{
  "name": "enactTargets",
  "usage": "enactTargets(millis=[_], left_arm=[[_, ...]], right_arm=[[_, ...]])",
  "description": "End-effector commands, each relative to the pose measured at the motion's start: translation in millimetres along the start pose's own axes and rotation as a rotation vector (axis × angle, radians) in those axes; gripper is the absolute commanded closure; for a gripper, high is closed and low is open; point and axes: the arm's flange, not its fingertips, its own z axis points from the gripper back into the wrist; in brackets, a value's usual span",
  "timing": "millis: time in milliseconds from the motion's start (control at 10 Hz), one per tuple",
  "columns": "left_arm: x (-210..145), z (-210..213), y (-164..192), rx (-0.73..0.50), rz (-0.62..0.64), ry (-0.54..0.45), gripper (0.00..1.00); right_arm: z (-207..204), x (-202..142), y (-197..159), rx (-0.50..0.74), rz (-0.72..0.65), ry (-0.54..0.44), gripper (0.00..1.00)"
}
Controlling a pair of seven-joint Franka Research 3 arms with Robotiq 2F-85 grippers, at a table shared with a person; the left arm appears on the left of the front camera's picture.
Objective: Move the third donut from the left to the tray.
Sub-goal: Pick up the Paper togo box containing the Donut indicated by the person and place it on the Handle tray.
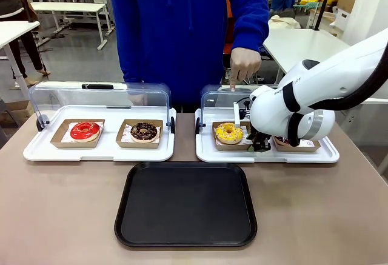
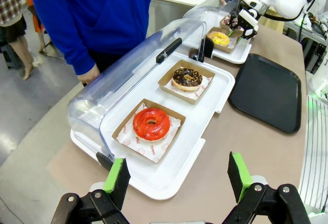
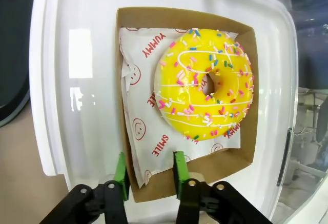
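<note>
The third donut from the left [image 1: 228,133] [image 2: 219,38] [image 3: 205,83] has yellow glaze with sprinkles and lies in a square brown cardboard holder [image 3: 205,167] on the right white tray. My right gripper [image 1: 260,144] [image 3: 150,175] is down at the holder's right side, its green pads still apart and closing on the holder's wall near a corner. The black tray [image 1: 187,204] [image 2: 266,88] lies flat in front of the white trays with nothing on it. My left gripper [image 2: 178,178] hovers open and apart, short of the left white tray.
A person's hand [image 1: 244,65] holds up the right tray's clear lid [image 1: 218,98]. The left white tray [image 1: 36,151] holds a red donut [image 1: 85,131] and a chocolate donut [image 1: 143,131] under a raised lid. Another holder [image 1: 297,145] sits partly behind my right arm.
</note>
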Motion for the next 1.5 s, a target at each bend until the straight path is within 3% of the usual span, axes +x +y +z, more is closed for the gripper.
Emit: enactTargets(millis=[0, 100, 1100, 1400], left_arm=[[2, 0, -2, -0.009, 0.003, 0.001, 0.00], [2, 0, -2, -0.009, 0.003, 0.001, 0.00], [2, 0, -2, -0.009, 0.003, 0.001, 0.00], [2, 0, -2, -0.009, 0.003, 0.001, 0.00]], right_arm=[[2, 8, -6, 0.020, -0.011, 0.032, 0.95], [2, 9, -6, 0.026, -0.011, 0.036, 1.00], [-2, 6, 0, 0.051, 0.011, 0.035, 0.98], [56, 19, 16, -0.008, 0.013, -0.018, 0.98]])
